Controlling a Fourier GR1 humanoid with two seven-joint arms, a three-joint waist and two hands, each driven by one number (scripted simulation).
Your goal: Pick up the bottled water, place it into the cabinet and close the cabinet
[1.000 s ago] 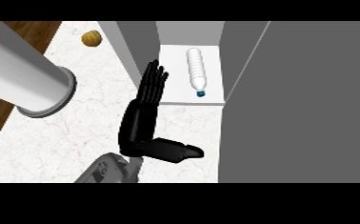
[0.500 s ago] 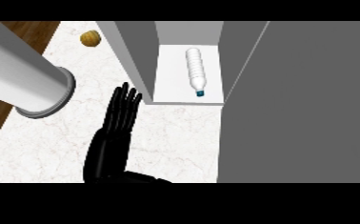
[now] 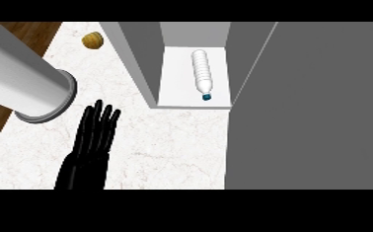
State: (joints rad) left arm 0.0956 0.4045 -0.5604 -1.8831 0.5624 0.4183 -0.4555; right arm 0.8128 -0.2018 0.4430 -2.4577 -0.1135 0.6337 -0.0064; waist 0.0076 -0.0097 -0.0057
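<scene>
The clear water bottle [image 3: 203,74] lies on its side on the white floor of the open cabinet [image 3: 178,90], its teal cap pointing toward me. The cabinet's grey door [image 3: 306,107] stands open and fills the right side of the view. My left hand [image 3: 93,137] is low at the left over the marble counter, fingers straight and pointing away, holding nothing. It is well clear of the cabinet, to the left of the cabinet's side wall [image 3: 138,53]. My right hand does not show.
A thick grey cylinder [image 3: 33,85] slants in from the upper left, close beside my left hand. A small brown round object [image 3: 92,40] sits on the counter [image 3: 175,147] at the back left. Wooden floor shows past the counter's left edge.
My left hand has drawn back from beside the cabinet toward the lower left, and its forearm has left the view. The bottle has stayed in the cabinet, and the door has not moved.
</scene>
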